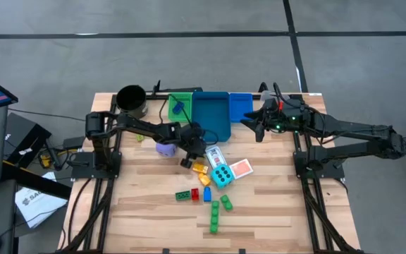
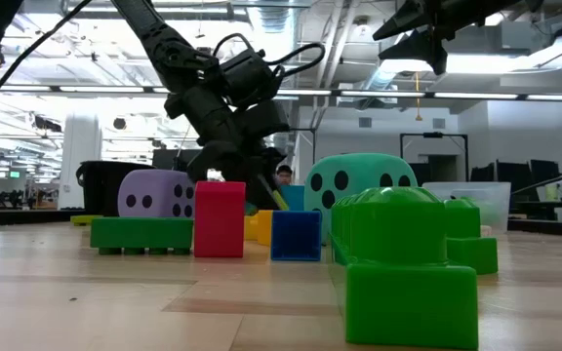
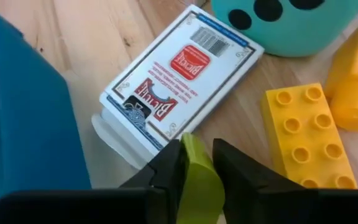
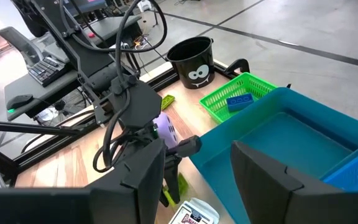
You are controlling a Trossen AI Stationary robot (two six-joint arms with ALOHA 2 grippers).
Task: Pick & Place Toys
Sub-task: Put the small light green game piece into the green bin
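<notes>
My left gripper (image 1: pixel 189 156) is shut on a small yellow-green brick (image 3: pixel 199 182), just above the table, beside the boxed playing cards (image 3: pixel 179 87). The cyan dotted die (image 1: pixel 222 176), yellow bricks (image 3: pixel 303 134) and a loose red card (image 1: pixel 240 168) lie near it. The purple die (image 1: pixel 164 148) stands on the table behind my left arm. Red (image 1: pixel 195 194), blue (image 1: pixel 206 194) and green bricks (image 1: pixel 215 215) lie nearer the front edge. My right gripper (image 4: pixel 210 186) is open and empty high over the table by the blue bin (image 1: pixel 211 113). My left gripper pinches the yellow-green brick's two flat sides (image 3: pixel 194 158) between its two fingers. The fingers slant down from the table's left. The brick's free end sticks out past the fingertips (image 2: pixel 279 199); I cannot tell whether it touches the table.
A green basket (image 1: pixel 180 106) holding a blue brick (image 4: pixel 238 99), the teal bin and a blue bin (image 1: pixel 240 106) stand along the far edge. A black cup (image 1: pixel 131 99) stands at the far left. Another yellow-green piece (image 4: pixel 168 99) lies near the cup.
</notes>
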